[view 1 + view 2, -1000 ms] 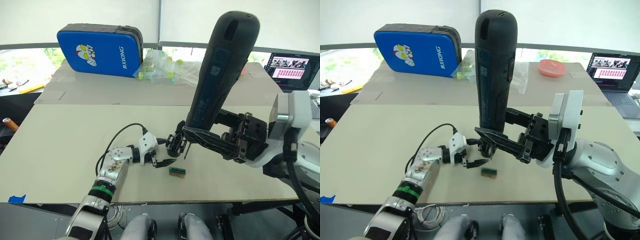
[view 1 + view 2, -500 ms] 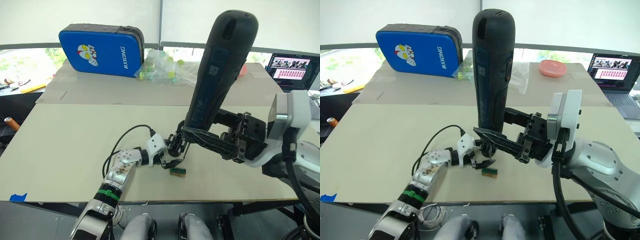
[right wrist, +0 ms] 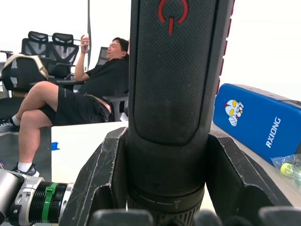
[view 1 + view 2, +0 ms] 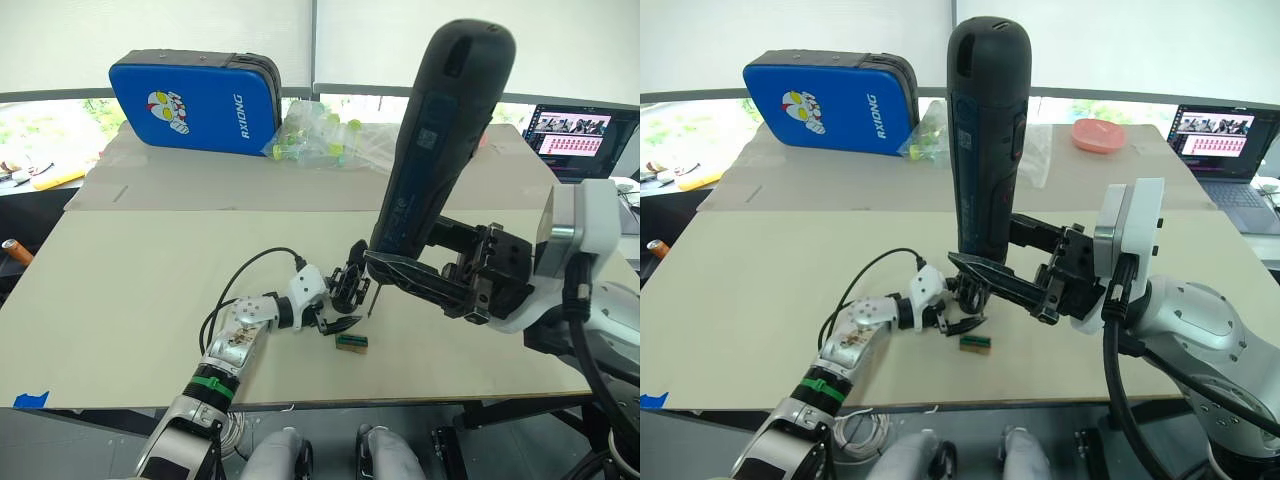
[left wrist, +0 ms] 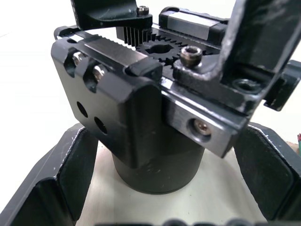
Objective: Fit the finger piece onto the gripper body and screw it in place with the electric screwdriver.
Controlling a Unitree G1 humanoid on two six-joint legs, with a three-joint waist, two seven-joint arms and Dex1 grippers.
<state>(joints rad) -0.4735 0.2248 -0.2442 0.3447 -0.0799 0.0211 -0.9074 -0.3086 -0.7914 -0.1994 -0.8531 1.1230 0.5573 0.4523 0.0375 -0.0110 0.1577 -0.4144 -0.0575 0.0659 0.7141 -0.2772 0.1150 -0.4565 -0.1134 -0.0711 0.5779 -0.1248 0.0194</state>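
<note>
Left eye view, near to far: on the pale counter (image 4: 120,300), left gripper (image 4: 333,305) with fingers open around the gripper body (image 4: 350,288), seen close in the left wrist view with gear teeth and screws. Just beside it, a small green-and-brown block (image 4: 352,343). Right gripper (image 4: 385,268) clamped on the upright electric screwdriver (image 4: 435,140), bit pointing down just beside the body. Farther back, a blue case (image 4: 195,100) and a laptop (image 4: 580,135).
</note>
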